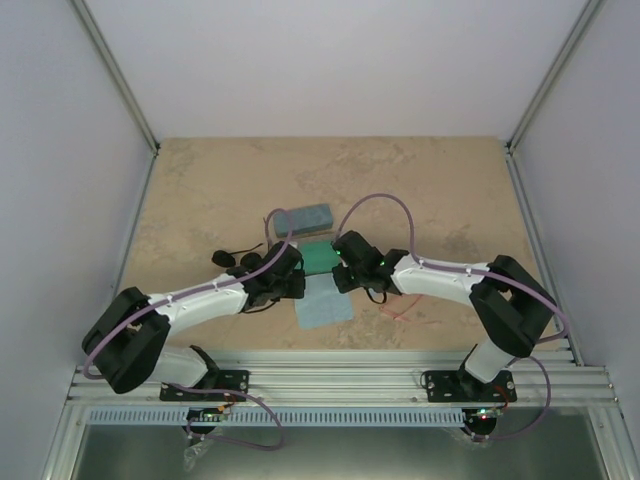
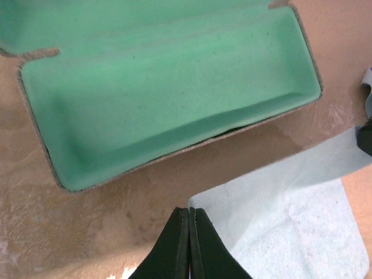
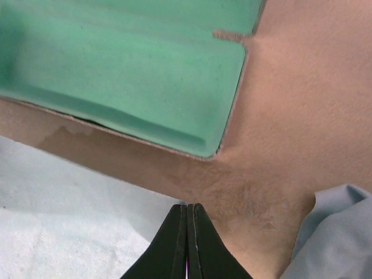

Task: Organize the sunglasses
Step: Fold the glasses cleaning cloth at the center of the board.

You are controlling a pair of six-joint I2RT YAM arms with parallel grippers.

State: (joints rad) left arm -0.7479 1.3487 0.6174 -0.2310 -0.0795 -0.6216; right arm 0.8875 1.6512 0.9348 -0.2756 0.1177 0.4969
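Observation:
An open case with a green lining (image 1: 318, 257) lies between my two grippers; it fills the top of the left wrist view (image 2: 168, 99) and the right wrist view (image 3: 128, 75) and holds nothing. A light blue cloth (image 1: 322, 302) lies in front of it, its far edge held up between my grippers. My left gripper (image 1: 297, 285) is shut, its tips at the cloth's (image 2: 279, 221) far left corner. My right gripper (image 1: 343, 277) is shut at the cloth's (image 3: 70, 215) far right corner. The black sunglasses (image 1: 234, 259) lie beside the left wrist. The red-framed pair (image 1: 400, 308) lies under the right forearm.
A closed blue-grey case (image 1: 305, 217) lies behind the open one. A second blue-grey cloth (image 3: 337, 232) lies crumpled just right of the right gripper. Metal rails and walls frame the table on both sides.

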